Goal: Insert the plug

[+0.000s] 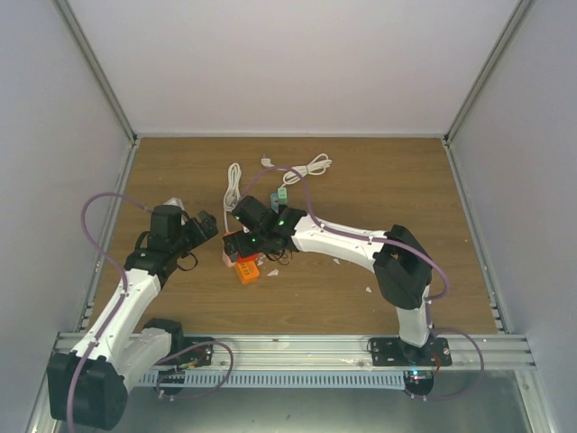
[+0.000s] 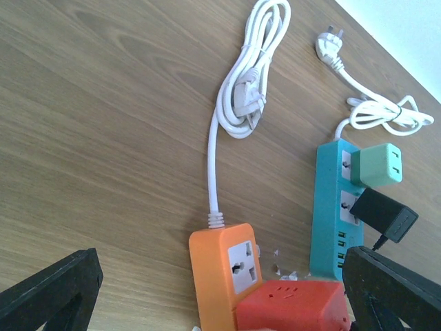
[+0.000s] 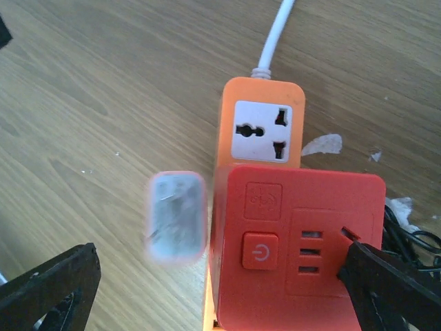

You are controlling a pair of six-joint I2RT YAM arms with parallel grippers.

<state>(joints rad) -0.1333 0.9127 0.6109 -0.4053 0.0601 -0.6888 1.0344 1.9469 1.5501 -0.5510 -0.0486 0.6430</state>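
- Table [image 1: 388, 207] is lying partly hidden under both arms.
- Left gripper [image 2: 220, 276] and right gripper [image 3: 219, 255] are standing wide apart, gripping nothing.
- Teal strip [image 2: 322, 227] is carrying the plug [image 2: 384, 215], tilted at a socket; prongs hidden.
- Red cube [image 3: 303, 200] on orange strip [image 3: 262, 93] is showing a power symbol; embossed logo unreadable.
- Pale object [image 3: 177, 216] beside it is appearing too blurred to identify.

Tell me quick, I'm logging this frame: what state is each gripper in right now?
Left gripper: open, holding nothing.
Right gripper: open, fingers spread wide over the red power cube, not gripping it.
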